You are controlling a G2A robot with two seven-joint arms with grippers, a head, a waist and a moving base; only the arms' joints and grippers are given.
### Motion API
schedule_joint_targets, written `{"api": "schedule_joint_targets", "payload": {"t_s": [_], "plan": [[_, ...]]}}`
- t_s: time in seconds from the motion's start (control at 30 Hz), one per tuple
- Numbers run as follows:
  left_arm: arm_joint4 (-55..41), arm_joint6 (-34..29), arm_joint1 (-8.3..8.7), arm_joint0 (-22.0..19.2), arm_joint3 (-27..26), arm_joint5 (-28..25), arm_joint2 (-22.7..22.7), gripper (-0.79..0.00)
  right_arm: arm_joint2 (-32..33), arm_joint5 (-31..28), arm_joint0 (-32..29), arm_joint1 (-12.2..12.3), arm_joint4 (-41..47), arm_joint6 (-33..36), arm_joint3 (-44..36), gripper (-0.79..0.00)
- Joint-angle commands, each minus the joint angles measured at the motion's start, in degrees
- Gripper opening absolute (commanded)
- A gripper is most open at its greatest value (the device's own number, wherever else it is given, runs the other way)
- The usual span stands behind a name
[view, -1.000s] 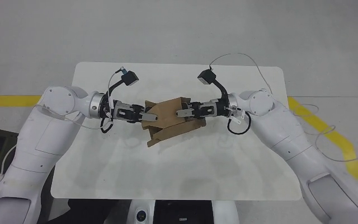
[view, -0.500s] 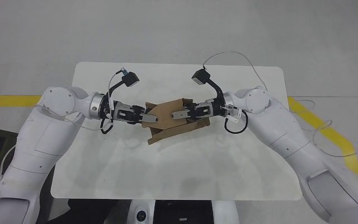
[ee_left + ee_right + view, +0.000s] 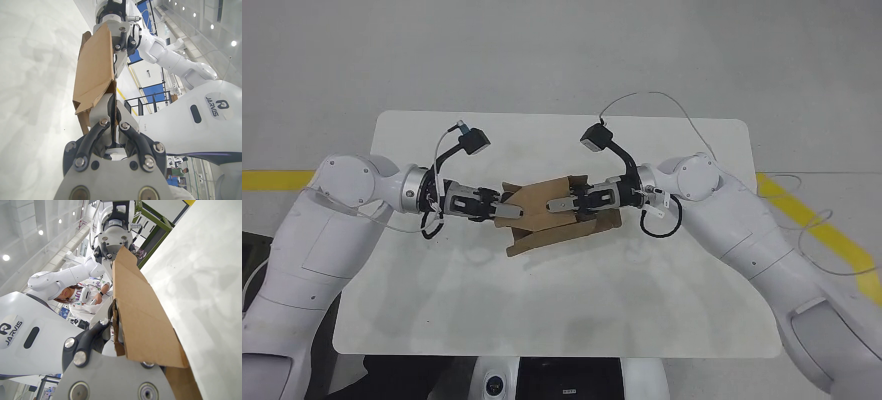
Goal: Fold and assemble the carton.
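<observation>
While the carton (image 3: pixel 554 215) hangs over the middle of the table (image 3: pixel 542 310) between the two arms, it looks to me barely half formed: panels are creased and angled, but flaps splay loose and no box shape is closed. The left wrist view makes plain what the top view leaves vague: the left claw (image 3: pixel 113 103) pinches a cardboard edge. The right claw (image 3: pixel 554 205) appears clamped on the opposite panel.
</observation>
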Motion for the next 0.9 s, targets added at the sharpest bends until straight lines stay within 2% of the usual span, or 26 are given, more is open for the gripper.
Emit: {"api": "schedule_joint_targets", "payload": {"t_s": [0.0, 0.03, 0.5, 0.7, 0.87], "plan": [[-0.1, 0.0, 0.06, -0.1, 0.1, 0.0, 0.0, -0.489, -0.1, -0.1, 0.1, 0.0, 0.1, -0.1, 0.1, -0.785], [-0.2, 0.0, 0.09, -0.1, 0.2, 0.0, -0.1, 0.0, -0.1, -0.3, 0.1, 0.0, 0.2, -0.3, 0.2, -0.785], [-8.2, -3.4, 0.53, 0.0, 0.1, 3.4, -1.9, 0.0, -0.1, -2.4, 0.8, -0.1, -2.3, -2.4, 3.3, -0.785], [-12.9, -5.3, 0.31, -0.2, -0.4, 5.3, -2.4, 0.0, -0.3, -3.4, 0.9, -0.6, -3.2, -3.4, 3.7, -0.785], [-13.8, -4.5, -0.08, -0.4, -1.3, 6.2, -2.1, 0.0, -0.4, -4.4, 0.7, -1.3, -3.8, -4.4, 3.7, -0.785]]}}
